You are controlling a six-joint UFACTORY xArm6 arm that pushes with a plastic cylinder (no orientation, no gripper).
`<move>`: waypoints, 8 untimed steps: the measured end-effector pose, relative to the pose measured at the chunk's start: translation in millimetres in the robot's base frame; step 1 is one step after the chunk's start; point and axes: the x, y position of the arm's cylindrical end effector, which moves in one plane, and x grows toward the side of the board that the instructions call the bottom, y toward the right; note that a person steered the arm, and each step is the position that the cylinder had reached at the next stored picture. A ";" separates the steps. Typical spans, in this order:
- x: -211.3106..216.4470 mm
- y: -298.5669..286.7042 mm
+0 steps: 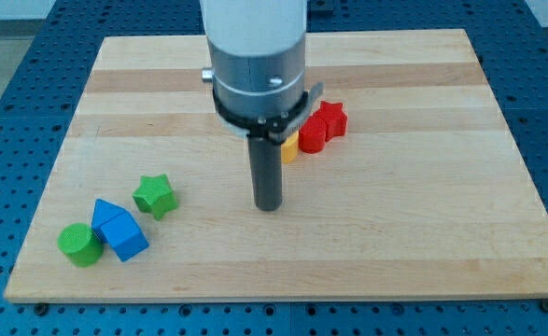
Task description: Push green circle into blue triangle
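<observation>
Bench: the pale wooden board (367, 261) is carrying all blocks, lying flat.
End effector: my tip (270, 207) is a plain dark rod with no jaws to part or close; it is standing near the board's middle, touching no block.
Task block: the green circular block (79, 244) is sitting at the view's lower left, just beside, possibly touching, the blue triangular block (118, 230) to its right.
Others: the green star block (155, 196) is lying just up-right of the blue one; the red blocks (322, 126) and a yellow block (290, 147) are sitting behind the rod.
Handling: judged light, rigid and free-sliding; being round, it is likely sliding or spinning under a glancing push.
Contact point: its left flank, pushing rightward.
</observation>
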 end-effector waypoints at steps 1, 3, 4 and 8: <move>42.0 -11.2; 92.5 -54.6; 91.6 -77.6; 90.9 -247.1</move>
